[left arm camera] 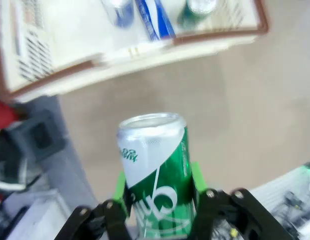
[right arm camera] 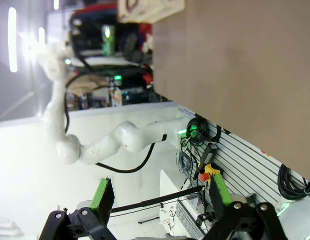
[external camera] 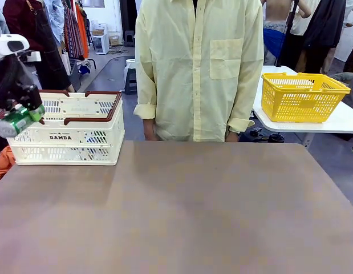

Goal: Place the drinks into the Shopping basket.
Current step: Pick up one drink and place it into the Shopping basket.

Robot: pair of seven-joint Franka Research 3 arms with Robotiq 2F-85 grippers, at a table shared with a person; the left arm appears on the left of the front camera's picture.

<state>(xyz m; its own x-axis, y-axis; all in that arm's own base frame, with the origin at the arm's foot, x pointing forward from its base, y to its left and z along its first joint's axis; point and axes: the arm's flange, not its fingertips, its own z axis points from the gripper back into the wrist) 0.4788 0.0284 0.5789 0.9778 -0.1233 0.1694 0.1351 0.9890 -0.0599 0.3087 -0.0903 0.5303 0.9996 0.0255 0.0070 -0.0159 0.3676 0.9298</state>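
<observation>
Beside the Shopping basket (external camera: 79,134), near its left wall: left gripper (left arm camera: 157,192) clenched on a green can (left arm camera: 156,170), held sideways above the worktop (external camera: 182,211). Carry over the brown rim, lower among the cans inside, then release. Right gripper (right arm camera: 157,195) released, holding nothing.

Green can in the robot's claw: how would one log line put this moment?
left gripper: shut on green can | can: beside white basket, not yet in | right gripper: open, holding nothing | person: standing behind table
</observation>
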